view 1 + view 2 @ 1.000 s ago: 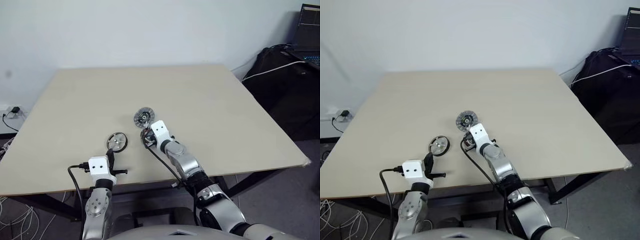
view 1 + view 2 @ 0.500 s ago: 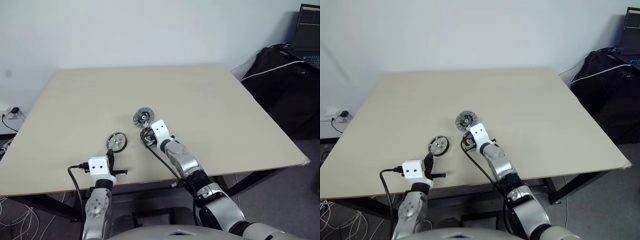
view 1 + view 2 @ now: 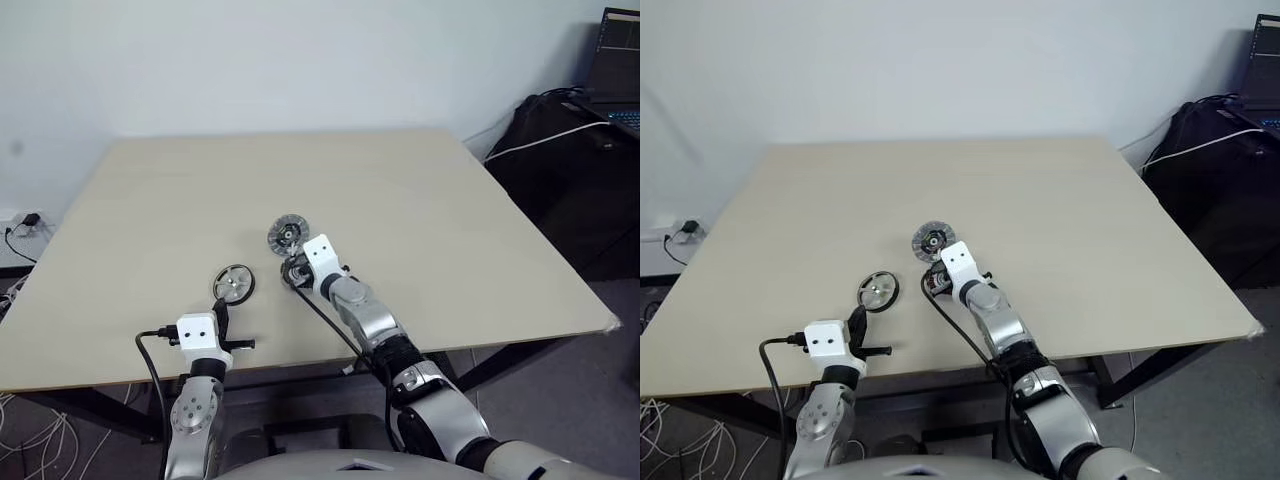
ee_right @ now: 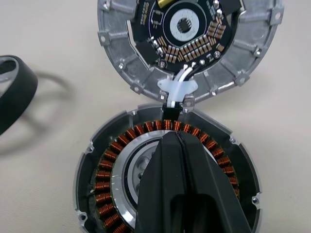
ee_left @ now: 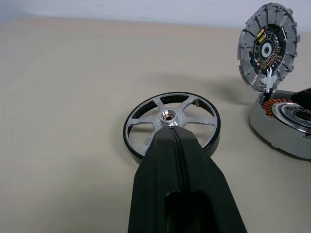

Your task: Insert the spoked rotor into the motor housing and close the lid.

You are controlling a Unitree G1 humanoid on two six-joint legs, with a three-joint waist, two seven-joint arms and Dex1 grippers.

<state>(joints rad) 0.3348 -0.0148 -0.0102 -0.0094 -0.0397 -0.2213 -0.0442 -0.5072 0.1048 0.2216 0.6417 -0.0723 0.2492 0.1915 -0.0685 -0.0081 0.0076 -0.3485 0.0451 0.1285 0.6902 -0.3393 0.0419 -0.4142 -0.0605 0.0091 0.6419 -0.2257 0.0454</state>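
Right wrist view: right pincer [image 4: 177, 138] fully closed, empty, its tip poised over the silver centre of the motor housing [image 4: 104, 182]; the copper windings ring it. Lid [image 4: 187, 43] stands open and tilted up just beyond, circuit face showing, joined to the housing by a white tab and wire at the rim.

Change over the last second: almost none. In the head views the right forearm sits a touch higher in the frame than a second ago; left arm, lid and spoked rotor [image 3: 233, 284] are unmoved. Judgement: insertion not begun; the housing is open and ready, the rotor sits tilted on the bench [image 3: 450, 230], left of centre, well apart from the housing.

Left pincer [image 5: 171, 137] also closed and empty, tip just short of the rotor's hub, not clearly touching.

Hard to read: in both head views the right wrist covers the housing. The right pincer hides the housing's bore, so contact there cannot be told. Rotor cut off at the wrist view's left edge.
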